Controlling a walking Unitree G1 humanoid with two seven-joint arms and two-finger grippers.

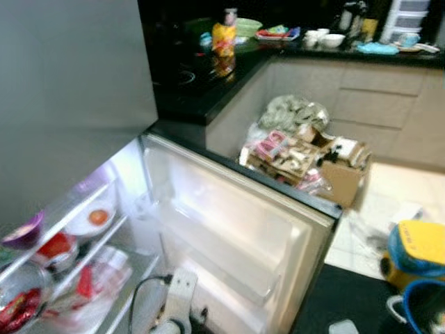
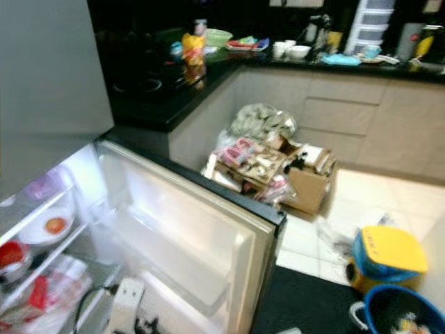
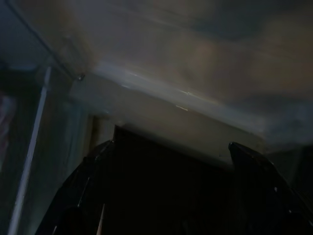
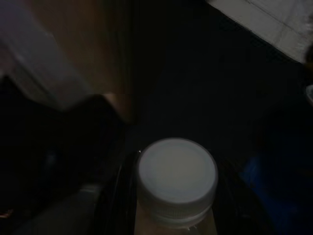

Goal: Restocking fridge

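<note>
The fridge stands open, its white door (image 1: 236, 229) swung out to the right with bare door racks. On the lit shelves (image 1: 83, 229) at the left sit a plate with something orange (image 1: 94, 217), a purple bowl (image 1: 24, 233) and red packets (image 1: 55, 247). My left arm (image 1: 177, 296) reaches up low in front of the shelves. Its gripper (image 3: 171, 144) is open, black fingers spread wide with nothing between them, close to a pale fridge surface. My right gripper (image 4: 176, 196) is shut on a bottle with a white screw cap (image 4: 177, 176), held low over dark floor.
A cardboard box (image 1: 341, 181) heaped with packets stands on the tiled floor beyond the door. At the right are a yellow-lidded blue container (image 1: 417, 250) and a blue bucket (image 1: 424, 306). A black counter (image 1: 201, 83) carries a snack bag (image 1: 224, 38) and bowls.
</note>
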